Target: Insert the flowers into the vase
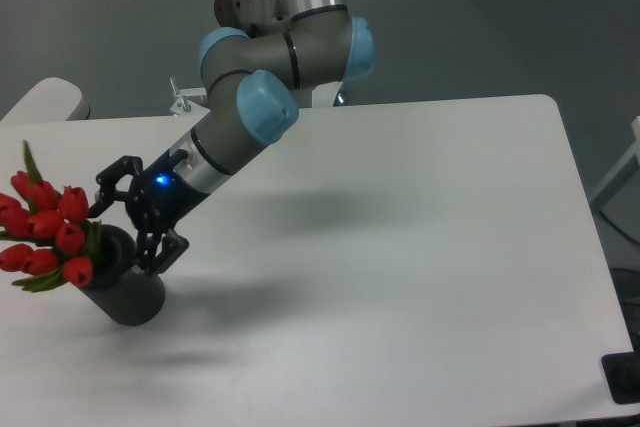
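Tulip bunch (45,232) sits in vase (122,282) mouth, leaning toward 9 o'clock. Vase appears tilted on bench (420,247). Claw (135,222) spread wide, touching rim. Risk: claw nudge topples vase, tulips spill.

Lab: robot arm (300,7), white table (420,247)

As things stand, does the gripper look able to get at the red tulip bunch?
Probably yes. The gripper hangs right beside the bunch of red tulip buds, whose stems sit in the dark grey cylindrical vase. Nothing lies between them; only the vase rim sits close below. Its fingers are open.
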{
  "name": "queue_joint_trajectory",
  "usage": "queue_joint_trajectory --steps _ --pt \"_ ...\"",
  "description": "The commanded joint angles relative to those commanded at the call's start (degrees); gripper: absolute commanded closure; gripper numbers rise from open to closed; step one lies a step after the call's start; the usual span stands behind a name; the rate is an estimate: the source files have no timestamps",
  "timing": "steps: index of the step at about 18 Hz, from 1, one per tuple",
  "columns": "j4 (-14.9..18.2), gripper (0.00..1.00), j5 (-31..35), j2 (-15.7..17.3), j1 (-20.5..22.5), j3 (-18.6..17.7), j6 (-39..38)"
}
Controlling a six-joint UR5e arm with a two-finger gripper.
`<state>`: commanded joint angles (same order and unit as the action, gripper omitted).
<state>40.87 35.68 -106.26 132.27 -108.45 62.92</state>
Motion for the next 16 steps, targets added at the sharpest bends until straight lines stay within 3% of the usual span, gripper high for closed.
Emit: queue_joint_trajectory --steps 7,16 --pt "0.3 0.0 3.6 4.3 6.2 0.3 2.6" --pt "0.4 0.0 19.8 4.1 13.2 10.6 2.9"
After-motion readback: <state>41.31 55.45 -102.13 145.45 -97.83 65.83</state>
